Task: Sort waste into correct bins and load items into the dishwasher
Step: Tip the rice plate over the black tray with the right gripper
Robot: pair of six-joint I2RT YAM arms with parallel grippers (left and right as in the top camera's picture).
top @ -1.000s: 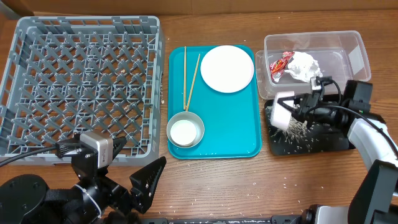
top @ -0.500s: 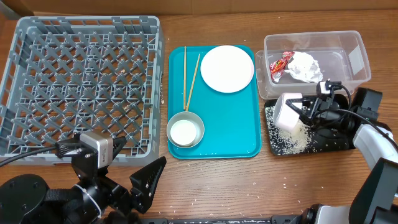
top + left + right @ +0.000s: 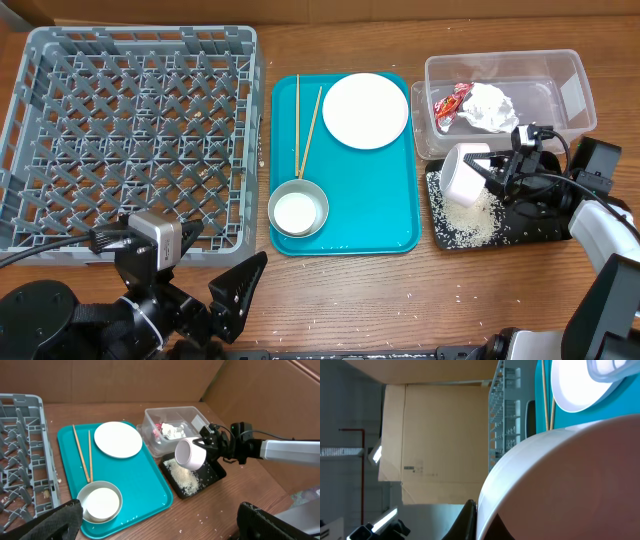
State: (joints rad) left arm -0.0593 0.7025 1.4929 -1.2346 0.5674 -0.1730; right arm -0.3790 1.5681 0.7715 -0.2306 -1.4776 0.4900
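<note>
Right end effector [image 3: 492,178] clamps the small white cup [image 3: 462,176], tipped sideways above the black tray [image 3: 535,228], just beside the clear tub [image 3: 500,57]. Rice [image 3: 470,218] lies beneath. A narrow strip of bare worktop [image 3: 425,290] separates the black tray from the teal tray [image 3: 370,200]. Left end effector [image 3: 160,510] is spread wide and empty, near the dish rack [image 3: 130,35].

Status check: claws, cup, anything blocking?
Left claw open, holding nothing. Right claw shut on white cup, tipped over black tray; rice piled in it. Nothing seen in the way.
</note>
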